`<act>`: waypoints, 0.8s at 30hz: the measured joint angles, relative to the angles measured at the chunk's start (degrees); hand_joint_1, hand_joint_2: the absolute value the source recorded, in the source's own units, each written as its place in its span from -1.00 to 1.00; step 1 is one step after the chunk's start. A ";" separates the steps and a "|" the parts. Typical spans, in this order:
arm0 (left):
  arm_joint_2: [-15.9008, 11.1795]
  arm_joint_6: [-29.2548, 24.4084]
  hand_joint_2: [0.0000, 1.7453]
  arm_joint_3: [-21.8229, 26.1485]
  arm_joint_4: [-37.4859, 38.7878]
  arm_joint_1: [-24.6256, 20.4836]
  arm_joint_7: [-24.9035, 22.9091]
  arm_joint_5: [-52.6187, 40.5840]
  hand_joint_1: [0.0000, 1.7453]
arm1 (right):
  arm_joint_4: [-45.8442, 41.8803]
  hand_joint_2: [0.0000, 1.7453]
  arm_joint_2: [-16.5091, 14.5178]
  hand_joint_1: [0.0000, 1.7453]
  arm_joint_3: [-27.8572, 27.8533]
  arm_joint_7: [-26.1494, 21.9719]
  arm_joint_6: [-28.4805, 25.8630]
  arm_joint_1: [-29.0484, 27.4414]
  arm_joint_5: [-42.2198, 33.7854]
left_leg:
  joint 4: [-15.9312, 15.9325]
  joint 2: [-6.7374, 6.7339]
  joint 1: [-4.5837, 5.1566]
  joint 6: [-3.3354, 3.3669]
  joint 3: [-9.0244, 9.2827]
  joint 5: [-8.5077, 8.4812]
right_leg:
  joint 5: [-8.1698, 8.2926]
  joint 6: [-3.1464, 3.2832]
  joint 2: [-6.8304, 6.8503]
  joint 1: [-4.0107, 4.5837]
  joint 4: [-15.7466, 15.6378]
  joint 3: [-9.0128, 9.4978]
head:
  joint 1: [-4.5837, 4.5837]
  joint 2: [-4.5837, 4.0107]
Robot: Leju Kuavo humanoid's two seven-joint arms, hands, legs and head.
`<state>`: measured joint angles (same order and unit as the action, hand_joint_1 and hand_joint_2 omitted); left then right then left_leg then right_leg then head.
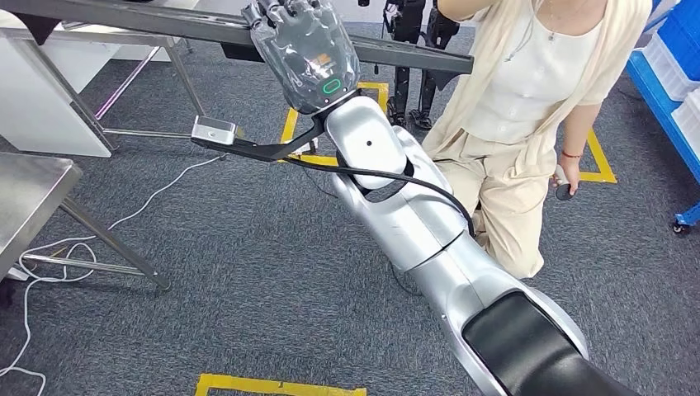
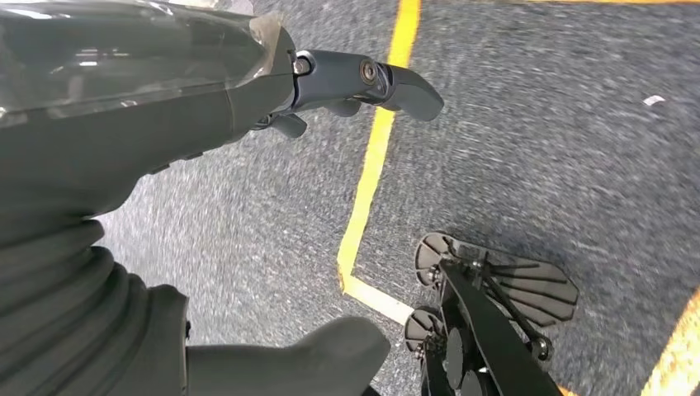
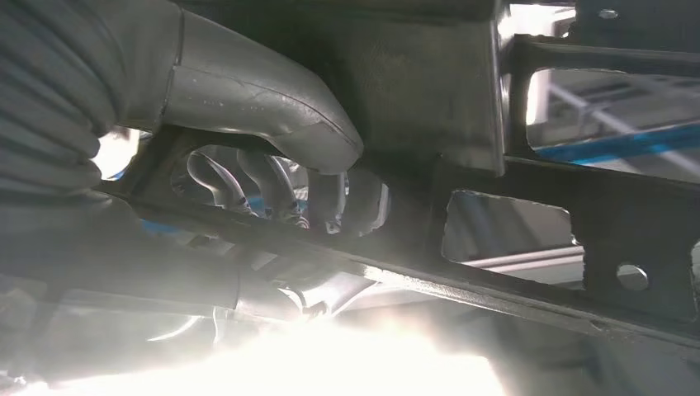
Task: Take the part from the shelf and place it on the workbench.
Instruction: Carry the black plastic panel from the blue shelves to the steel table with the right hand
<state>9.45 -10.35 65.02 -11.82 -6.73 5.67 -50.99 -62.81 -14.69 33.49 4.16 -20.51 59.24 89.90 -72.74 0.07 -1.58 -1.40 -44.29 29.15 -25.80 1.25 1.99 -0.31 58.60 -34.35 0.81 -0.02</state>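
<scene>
Right hand: the right hand (image 1: 301, 49) was raised at the end of the silver arm, its fingers (image 3: 272, 186) wrapped around a bar of the part (image 1: 248, 33), thumb pressed on the dark frame.
Part: the long dark metal frame (image 3: 578, 247) with open cut-outs and bolt holes was carried in the air above the grey carpet (image 1: 248, 272), running across the top of the head view.
Left hand: the left hand (image 2: 248, 91) hung over the carpet beside a yellow floor line (image 2: 371, 173), fingers apart, grasping nothing.
Workbench: a steel table corner (image 1: 33, 198) stood at the left, well apart from the part.
Person: a person (image 1: 528, 107) in pale clothes stood just right of the arm, holding a small dark device (image 1: 563, 191).
</scene>
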 joint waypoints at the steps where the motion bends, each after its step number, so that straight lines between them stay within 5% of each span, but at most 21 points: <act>1: -0.02 -0.01 1.00 0.03 0.00 0.01 -0.02 0.00 -1.00 | 0.19 1.00 -0.04 1.00 0.10 0.05 -0.02 -0.01 0.00 | 3.40 -0.54 -0.03 -0.01 1.90 -1.70 | -0.07 -0.03 0.47 0.02 0.03 0.03 | 0.00 0.00; 4: -0.04 -0.03 1.00 0.13 0.02 -0.14 -0.04 0.01 -1.00 | 0.68 1.00 -0.21 1.00 0.47 0.53 -0.06 0.33 0.00 | 12.75 -2.86 0.22 0.48 7.11 -4.75 | -0.42 -0.53 1.50 0.63 0.12 0.15 | -0.10 0.01; 8: -0.08 -0.44 1.00 0.48 0.01 -0.20 -0.36 0.09 -1.00 | 1.53 1.00 -0.46 1.00 1.28 1.10 -0.08 0.65 0.00 | 13.89 -1.46 0.49 1.86 7.68 -5.13 | -1.14 -1.55 2.03 0.77 0.54 0.30 | -0.33 0.01; 11: -0.15 -0.62 1.00 0.86 0.00 -0.26 -0.62 0.21 -1.00 | 2.14 1.00 -0.42 1.00 1.72 1.17 -0.11 0.91 -0.01 | 14.26 -0.15 0.37 2.83 7.96 -5.49 | -4.68 -1.35 -0.74 0.33 7.93 -3.00 | -0.45 0.01; 14: -0.19 -0.68 1.00 1.08 0.00 -0.27 -0.68 0.33 -1.00 | 3.06 1.00 -0.22 1.00 2.13 1.12 -0.13 0.79 -0.02 | 14.23 1.67 0.37 3.00 7.92 -5.51 | -7.48 -1.47 -1.59 0.12 16.98 -7.65 | -0.57 0.00; 15: -0.19 -0.68 1.00 1.15 0.00 -0.26 -0.68 0.40 -1.00 | 3.37 1.00 -0.24 1.00 2.25 1.04 -0.14 0.74 -0.02 | 14.20 2.35 0.35 2.98 7.93 -5.51 | -6.81 -1.88 -1.70 0.06 16.35 -7.52 | -0.57 0.00; 17: -0.19 -0.68 1.00 1.23 0.00 -0.25 -0.68 0.60 -1.00 | 3.84 1.00 -0.45 1.00 2.46 0.87 -0.16 0.77 -0.01 | 14.12 3.61 0.28 2.81 7.95 -5.50 | -3.54 -2.84 -2.66 -0.32 8.88 -4.17 | -0.57 0.00; 19: -0.20 -0.70 1.00 1.28 0.00 -0.25 -0.68 0.74 -1.00 | 4.19 1.00 -0.71 1.00 2.64 0.78 -0.19 0.90 -0.02 | 13.97 4.66 0.37 2.28 7.79 -5.43 | -1.04 -3.09 -3.80 -0.61 2.18 -0.98 | -0.53 0.00; 22: -0.22 -0.75 1.00 1.46 0.00 -0.04 -0.66 0.94 -1.00 | 4.61 1.00 -1.08 1.00 2.79 0.69 -0.22 1.00 -0.02 | 14.23 5.57 0.12 1.11 7.51 -5.62 | -0.34 -2.11 -3.40 -0.43 0.62 -0.31 | -0.50 0.00; 24: -0.25 -0.80 1.00 1.62 0.01 0.10 -0.66 1.02 -1.00 | 4.75 1.00 -1.53 1.00 2.84 0.69 -0.23 1.05 -0.02 | 13.17 4.41 -0.01 0.49 6.89 -4.77 | 0.00 -1.22 -2.73 -0.60 0.22 -0.12 | -0.40 0.00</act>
<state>9.20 -11.15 66.64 -11.82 -6.62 5.01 -49.98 -58.06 -16.21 36.33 4.85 -20.74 60.29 89.88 -59.57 4.48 -1.59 -0.91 -37.40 24.39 -25.80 0.03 -0.74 -0.91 58.81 -34.48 0.41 -0.02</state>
